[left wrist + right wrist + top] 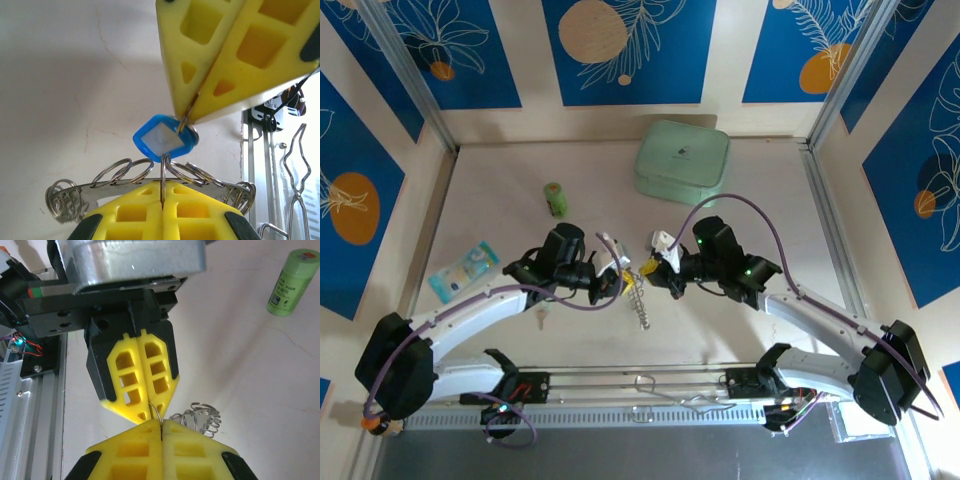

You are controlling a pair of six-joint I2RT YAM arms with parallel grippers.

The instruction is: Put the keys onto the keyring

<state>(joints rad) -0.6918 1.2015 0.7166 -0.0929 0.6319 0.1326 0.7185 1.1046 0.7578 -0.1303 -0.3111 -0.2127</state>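
Note:
My two grippers are nearly tip to tip over the table's middle. The left gripper (pixel 617 277) (pixel 163 199) is shut on a thin small ring of the keyring (pixel 125 172), a silvery strip carrying several small rings, which hangs below as a chain (pixel 640 306). A blue-headed key (pixel 162 138) sits on that ring. My right gripper (pixel 656 267) (pixel 161 426) is shut on a thin wire loop at the blue key's top edge, close to the left fingertips (pixel 142 407). Another small key (pixel 541 318) lies on the table under the left arm.
A green cylinder (pixel 555 198) (pixel 291 282) stands at the back left and a mint-green case (pixel 682 160) at the back centre. A blue packet (pixel 463 270) lies at the left. The metal rail (pixel 640 385) runs along the near edge.

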